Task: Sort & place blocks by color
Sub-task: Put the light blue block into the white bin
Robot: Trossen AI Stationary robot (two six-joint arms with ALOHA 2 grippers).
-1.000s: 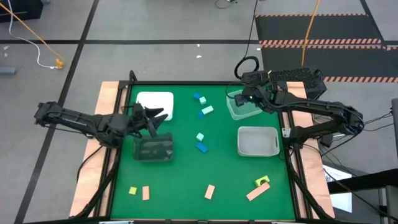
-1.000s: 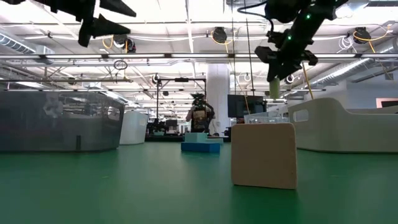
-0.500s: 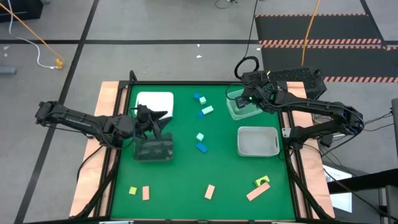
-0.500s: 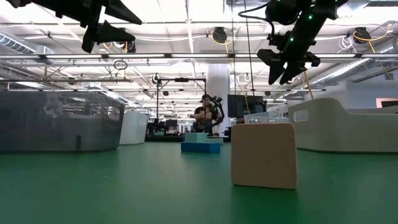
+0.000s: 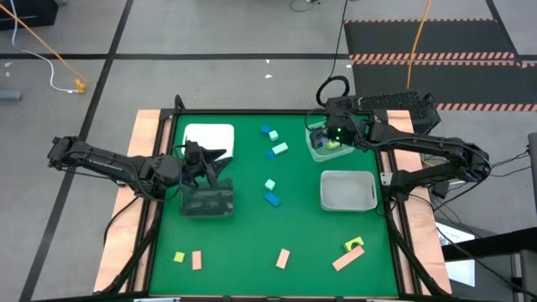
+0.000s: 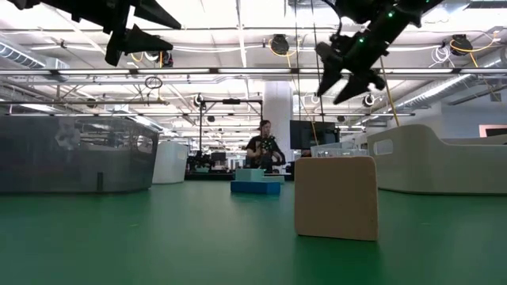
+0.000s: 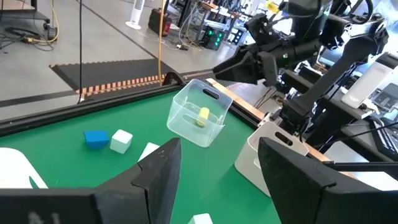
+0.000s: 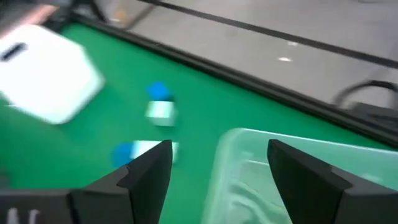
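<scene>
On the left side of the green tabletop (image 5: pixel 252 226) your left claw (image 5: pixel 210 164) hangs spread open above the dark tray (image 5: pixel 207 201), gripping nothing, much where it was half a second ago; whether that tray holds anything you cannot tell from above, and the white tray (image 5: pixel 210 138) behind it looks bare. Move toward the middle and the blocks wait loose: a blue block (image 5: pixel 268 132) and a pale teal block (image 5: pixel 279 149) near the far edge, another teal and blue pair (image 5: pixel 271 192) closer in, and along the near edge a yellow-green block (image 5: pixel 179 257), tan bars (image 5: pixel 197 261) and (image 5: pixel 283 258), then a yellow-green and tan pair (image 5: pixel 351 252). Over on the right, what changed is this: a second ago your right claw (image 5: pixel 336 134) carried a pale piece over the clear tray (image 5: pixel 323 143); now its fingers stand apart with nothing between them, and a yellow-green block (image 7: pixel 203 116) lies inside that tray. Judging by this, one colour is started there, and the grey tray (image 5: pixel 348 190) nearer you looks unfilled
</scene>
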